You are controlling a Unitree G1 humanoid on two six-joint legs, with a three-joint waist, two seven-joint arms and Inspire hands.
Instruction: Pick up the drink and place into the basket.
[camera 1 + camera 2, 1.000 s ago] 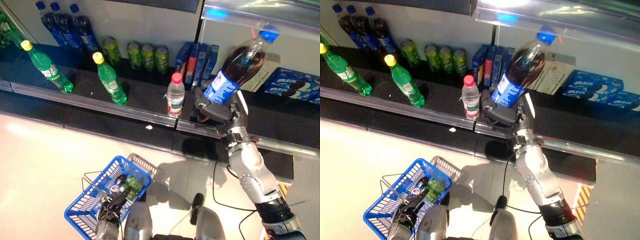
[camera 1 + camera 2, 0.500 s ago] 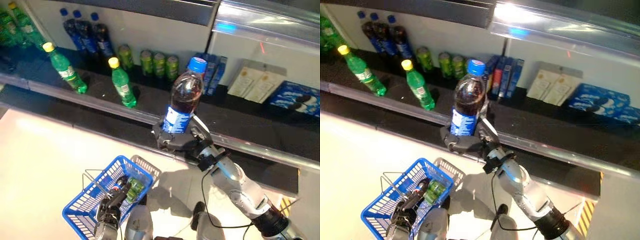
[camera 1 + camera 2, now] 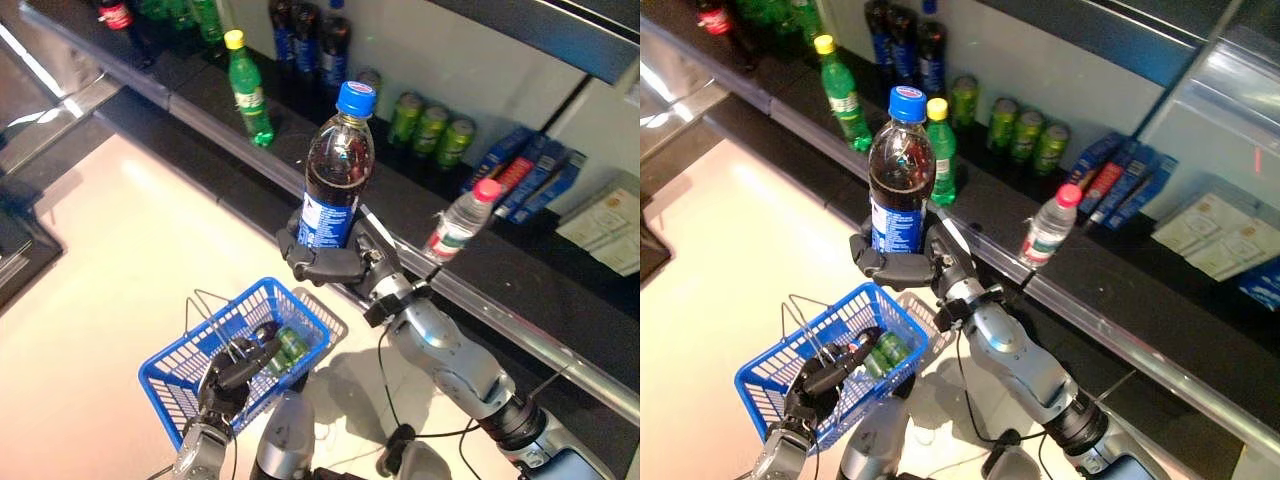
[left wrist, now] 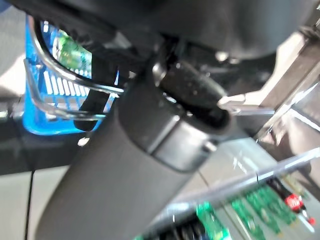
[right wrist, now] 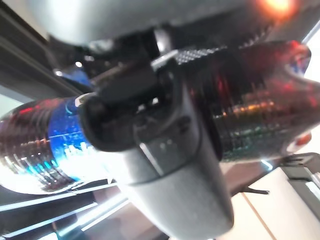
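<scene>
Above the blue wire basket, right hand fingers clamped on upright, blue-capped, dark cola bottle

Twin head cameras looking steeply down, sharing the blue basket at 7 o'clock and shelf toward 1 o'clock, left wrist camera tight on basket handles, right wrist camera pressed against cola bottle

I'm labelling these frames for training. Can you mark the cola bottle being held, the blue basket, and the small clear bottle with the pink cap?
cola bottle [image 3: 325, 212]: left eye view, blue label.
blue basket [image 3: 178, 363]: left eye view, side wall.
clear bottle with the pink cap [image 3: 1045, 233]: right eye view, body.
</scene>
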